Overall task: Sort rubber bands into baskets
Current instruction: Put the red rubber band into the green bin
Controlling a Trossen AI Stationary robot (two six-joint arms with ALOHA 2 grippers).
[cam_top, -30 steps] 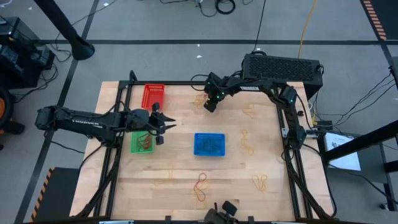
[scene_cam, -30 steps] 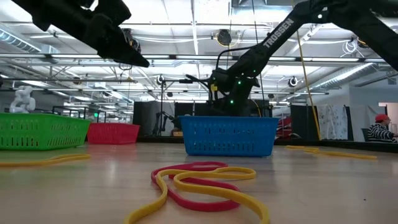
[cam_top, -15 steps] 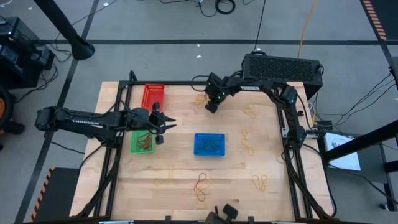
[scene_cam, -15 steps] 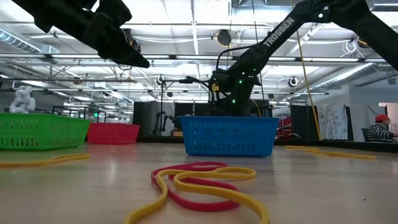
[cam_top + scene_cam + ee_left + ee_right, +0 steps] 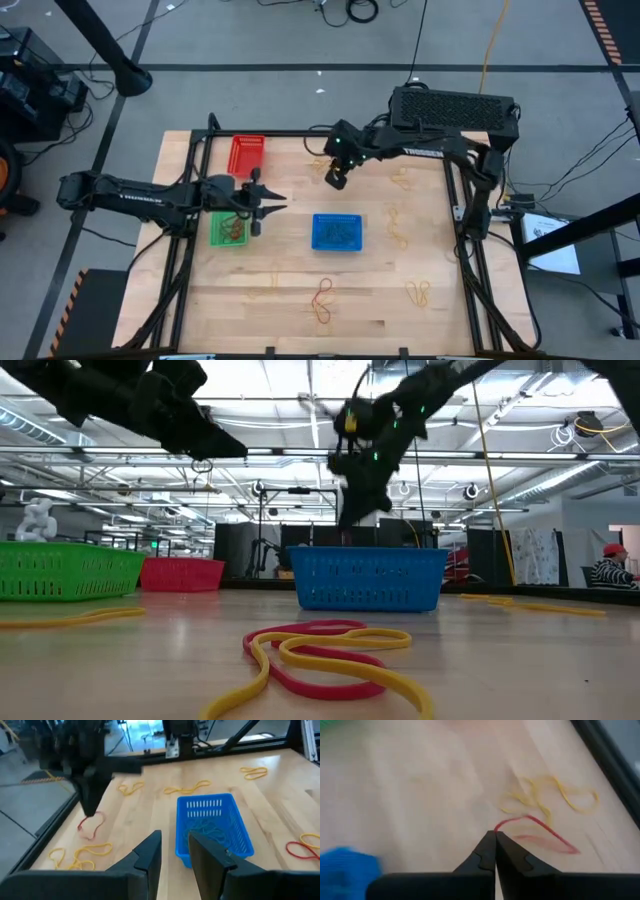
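Three baskets stand on the wooden table: a red basket [image 5: 246,155] at the far left, a green basket [image 5: 228,229] nearer, and a blue basket [image 5: 336,232] in the middle. My right gripper [image 5: 335,182] hangs raised over the far middle of the table, shut on a red rubber band [image 5: 540,834]. My left gripper [image 5: 270,205] hovers between the green and blue baskets. Its fingers [image 5: 150,851] stand open with nothing between them. Loose yellow rubber bands [image 5: 547,799] lie on the wood beyond the red one. My right gripper pinches one end of the red rubber band [image 5: 501,826] between its two shut fingertips, coming from above. The band trails away slack below the fingers [image 5: 92,825]. Whether its lower end is clear of the table I cannot tell.
More yellow bands lie on the table's right half [image 5: 398,234] and near right [image 5: 418,292]. A tangle of red and yellow bands [image 5: 320,655] lies by the near edge. A black box [image 5: 455,112] stands at the far right corner. Black rails [image 5: 465,225] border both sides.
My right gripper has shut on the red band at the far middle of the table and then risen with it, shifting slightly toward the near edge. The band has come up off the wood with it.
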